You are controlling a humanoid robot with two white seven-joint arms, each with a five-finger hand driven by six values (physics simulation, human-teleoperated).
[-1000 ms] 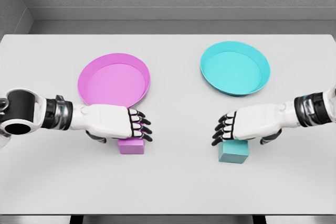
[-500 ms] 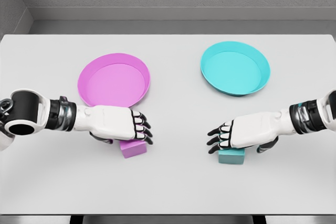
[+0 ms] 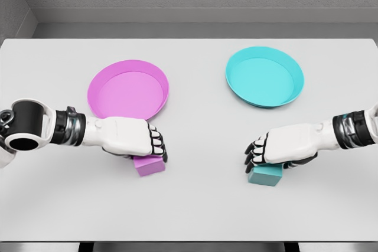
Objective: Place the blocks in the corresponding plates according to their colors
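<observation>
A pink block (image 3: 149,165) lies on the white table just in front of the pink plate (image 3: 127,91). My left hand (image 3: 152,150) sits on top of it with the fingers curled down over its right side, and only the block's front half shows. A teal block (image 3: 265,175) lies in front of and below the teal plate (image 3: 264,78). My right hand (image 3: 258,156) covers its top, fingers bent down around its left edge and thumb at its right side. Both blocks rest on the table.
The table (image 3: 201,205) has a front edge near the bottom of the view and a grey wall behind it. The two plates stand apart at the back, with bare tabletop between them.
Both hands have closed: the fingers that were stretched out over the blocks half a second ago are now curled down around them. The right hand has shifted slightly right.
</observation>
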